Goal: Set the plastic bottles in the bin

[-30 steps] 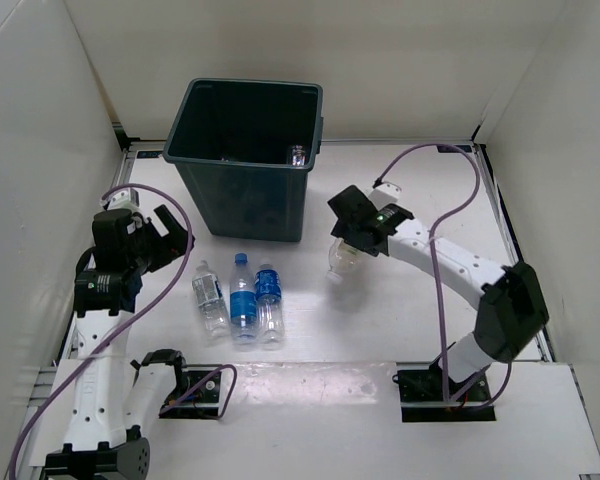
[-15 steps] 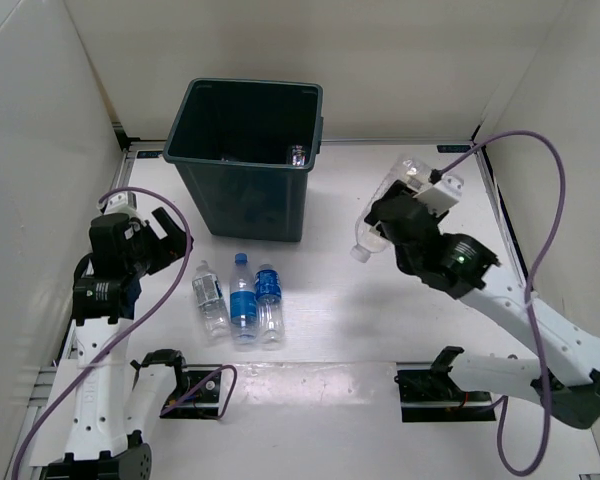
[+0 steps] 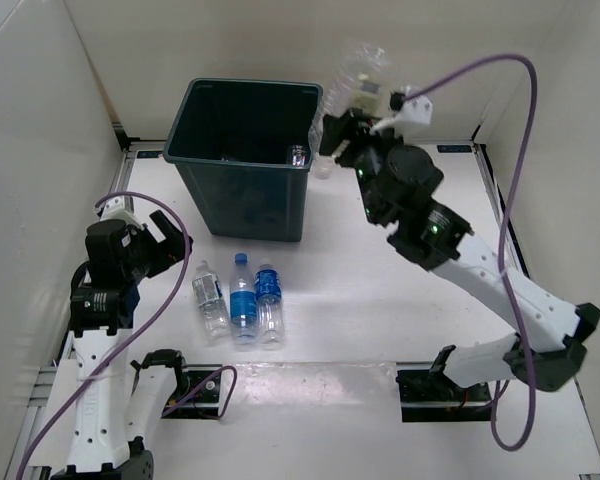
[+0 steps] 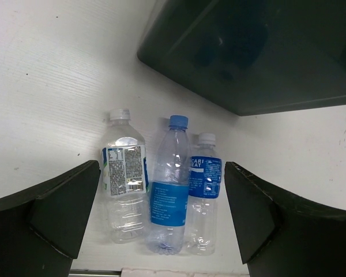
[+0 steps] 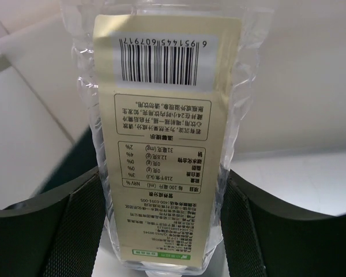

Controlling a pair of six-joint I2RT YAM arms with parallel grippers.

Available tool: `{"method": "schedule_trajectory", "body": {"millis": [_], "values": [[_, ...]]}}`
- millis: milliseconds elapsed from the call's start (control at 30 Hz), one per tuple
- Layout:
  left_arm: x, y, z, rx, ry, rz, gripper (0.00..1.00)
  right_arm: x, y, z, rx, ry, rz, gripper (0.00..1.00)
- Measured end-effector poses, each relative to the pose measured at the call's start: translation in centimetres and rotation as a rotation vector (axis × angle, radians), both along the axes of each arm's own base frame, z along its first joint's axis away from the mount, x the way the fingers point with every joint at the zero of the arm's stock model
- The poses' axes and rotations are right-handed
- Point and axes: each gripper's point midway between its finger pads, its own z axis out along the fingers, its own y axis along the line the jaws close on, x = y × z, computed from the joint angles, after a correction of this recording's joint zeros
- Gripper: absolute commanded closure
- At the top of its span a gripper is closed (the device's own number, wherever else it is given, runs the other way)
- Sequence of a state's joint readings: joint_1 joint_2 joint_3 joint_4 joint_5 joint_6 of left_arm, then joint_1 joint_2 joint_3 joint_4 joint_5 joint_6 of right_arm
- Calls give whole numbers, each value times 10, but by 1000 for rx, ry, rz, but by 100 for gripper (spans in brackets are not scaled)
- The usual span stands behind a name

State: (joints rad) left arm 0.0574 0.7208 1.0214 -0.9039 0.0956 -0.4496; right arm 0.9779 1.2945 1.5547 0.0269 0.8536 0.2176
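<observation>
Bottle [image 5: 161, 144] in right gripper [image 5: 161, 231] is cut off top and bottom.

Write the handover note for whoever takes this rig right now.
Left gripper: open, empty, just left of the three bottles lying side by side on the table in front of the bin.
Right gripper: shut on the cream-labelled bottle, raised by the bin's right rim, cap end toward the bin.
Done: one bottle seems to be inside the bin.
Left: drop the held bottle in, then bin the three on the table.
</observation>
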Motion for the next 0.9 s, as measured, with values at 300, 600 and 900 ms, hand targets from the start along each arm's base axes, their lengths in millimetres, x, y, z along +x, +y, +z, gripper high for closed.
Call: {"method": "schedule_trajectory", "body": {"millis": [300,600,900], "values": [[0,-2,1,-8,-2,-6,0,38,47,83,19,-160,83,100],[0,-2,1,-10,-2,-7,0,67,123,85,-88,-199,307,91],[2,-4,0,-16,-2,-18,0,118,154,-12,-236,-10,355,10]]}}
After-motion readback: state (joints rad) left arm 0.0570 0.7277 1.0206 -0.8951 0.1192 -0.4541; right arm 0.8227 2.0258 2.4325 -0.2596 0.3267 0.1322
